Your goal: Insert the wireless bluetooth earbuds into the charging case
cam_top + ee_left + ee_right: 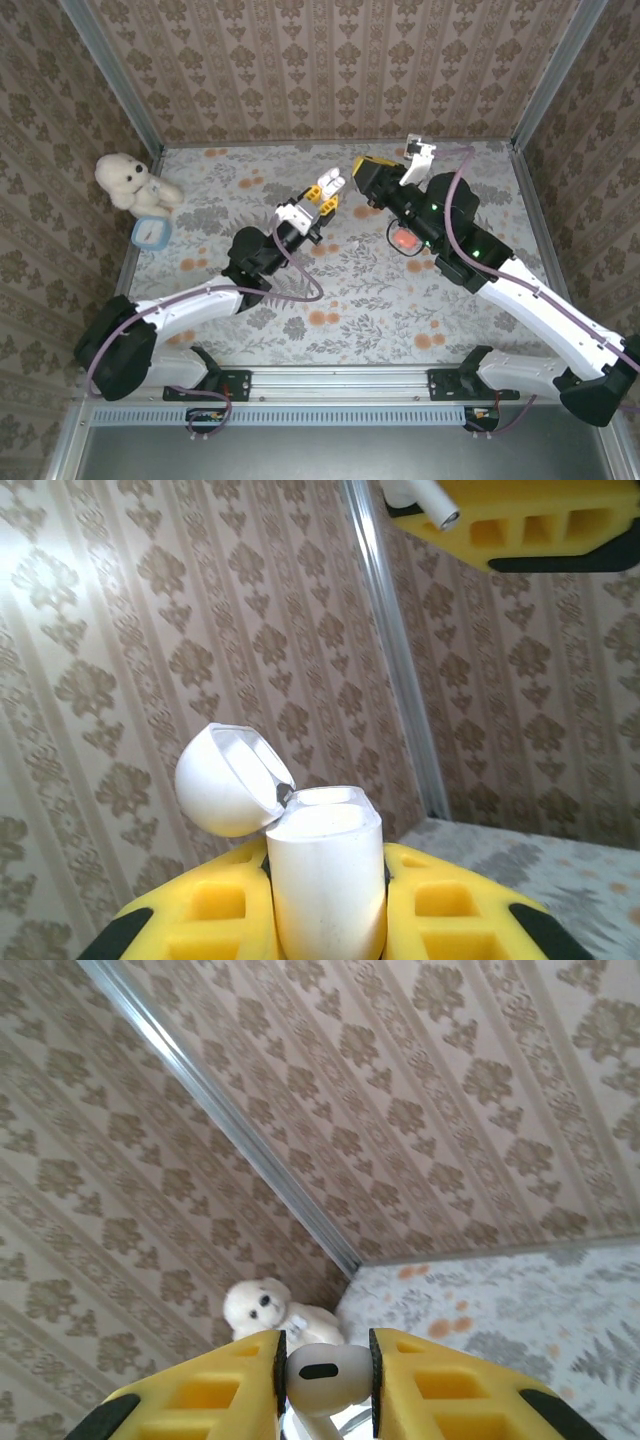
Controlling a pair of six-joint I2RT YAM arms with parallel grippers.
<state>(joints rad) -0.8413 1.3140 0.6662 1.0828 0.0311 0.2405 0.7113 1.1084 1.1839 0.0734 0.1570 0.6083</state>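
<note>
left tool (325, 925): clamped on white charging case (325, 865), lid flipped up, above the counter (400, 320) | right tool (325, 1385): pinching white earbud (322, 1370), just right of the charging case, not touching | orange-red item (405, 240): on counter, right of the charging case, nearer the arm bases

Patterned walls (330, 70) close in the surface (400, 310) on three sides, with metal posts (545, 75) at the back corners. Near the middle, the left end effector (328, 188), clamped on the open white charging case (325, 880), faces the right end effector (362, 166), which pinches a white earbud (325, 1375). Only a narrow gap separates them. A plush toy (125, 180) and a small blue-rimmed object (150, 232) occupy the back left corner. An orange-red case (405, 240) lies under the right arm (520, 290). The front middle of the surface lies open.
</note>
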